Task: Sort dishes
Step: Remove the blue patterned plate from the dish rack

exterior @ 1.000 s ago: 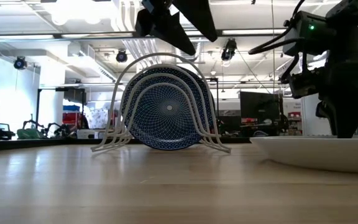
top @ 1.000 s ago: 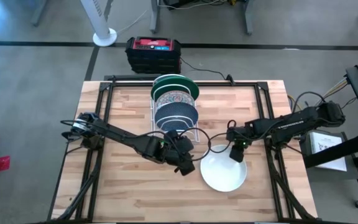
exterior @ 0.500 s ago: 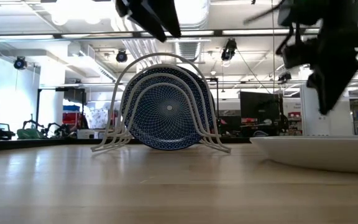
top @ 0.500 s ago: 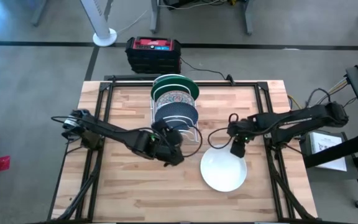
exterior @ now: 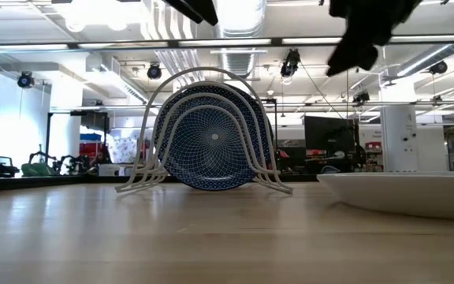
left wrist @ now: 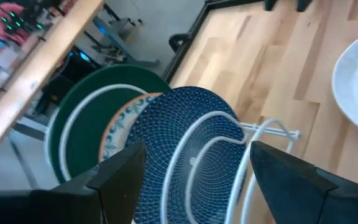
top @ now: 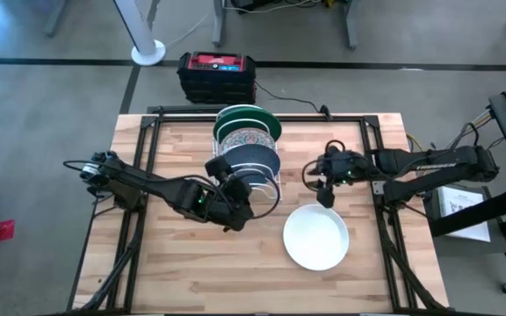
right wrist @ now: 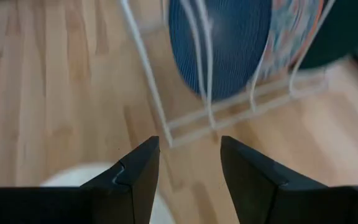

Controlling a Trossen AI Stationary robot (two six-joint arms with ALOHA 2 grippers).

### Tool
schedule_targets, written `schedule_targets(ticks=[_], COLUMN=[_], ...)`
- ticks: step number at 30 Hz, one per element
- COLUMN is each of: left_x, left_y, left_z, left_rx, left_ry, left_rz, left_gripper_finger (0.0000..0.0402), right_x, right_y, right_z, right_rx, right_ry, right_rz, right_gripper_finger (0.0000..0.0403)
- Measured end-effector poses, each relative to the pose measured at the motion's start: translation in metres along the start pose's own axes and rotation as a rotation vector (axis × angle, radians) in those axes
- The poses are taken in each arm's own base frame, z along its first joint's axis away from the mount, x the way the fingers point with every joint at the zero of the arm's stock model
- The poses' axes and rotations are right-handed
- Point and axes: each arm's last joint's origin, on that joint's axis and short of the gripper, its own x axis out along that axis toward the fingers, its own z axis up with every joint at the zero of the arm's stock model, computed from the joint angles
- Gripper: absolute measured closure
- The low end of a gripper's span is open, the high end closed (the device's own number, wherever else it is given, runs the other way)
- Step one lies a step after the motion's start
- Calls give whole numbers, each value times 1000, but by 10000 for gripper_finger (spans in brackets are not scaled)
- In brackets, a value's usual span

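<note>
A white wire rack stands at the table's far middle. In it stand on edge the green dish, the floral dish and the blue speckled dish. The plain white dish lies flat on the table, right of and nearer than the rack. My left gripper hovers open above the rack's near end, its fingers on either side of the blue dish without touching it. My right gripper hangs open and empty above the table, between the rack and the white dish.
A black and red box sits on the floor beyond the table's far edge. Bare wood lies to the left of the rack and along the near edge. Black frame rails run along both table sides.
My left gripper has gone up and toward the table's far edge, from beside the white dish to the rack's near end. My right gripper has risen off the white dish's far rim and moved toward the far edge. The white dish has stayed where it was.
</note>
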Motion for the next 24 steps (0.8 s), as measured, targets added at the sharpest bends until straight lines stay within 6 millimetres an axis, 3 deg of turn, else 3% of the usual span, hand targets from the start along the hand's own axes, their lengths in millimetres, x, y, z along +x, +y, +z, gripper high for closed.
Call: schedule_targets(ticks=[12,24], left_x=[-3,-10], left_y=[1,5], left_z=[-6,-13], left_rx=[70,38], left_ry=[16,27], left_rz=[44,70], left_gripper_finger=[124,124], right_x=[31,56], right_y=[-18,-55], right_z=[43,59], right_rx=[-183,-351], right_ry=[-169,-257], right_rz=[-83,14], right_gripper_finger=[233,226])
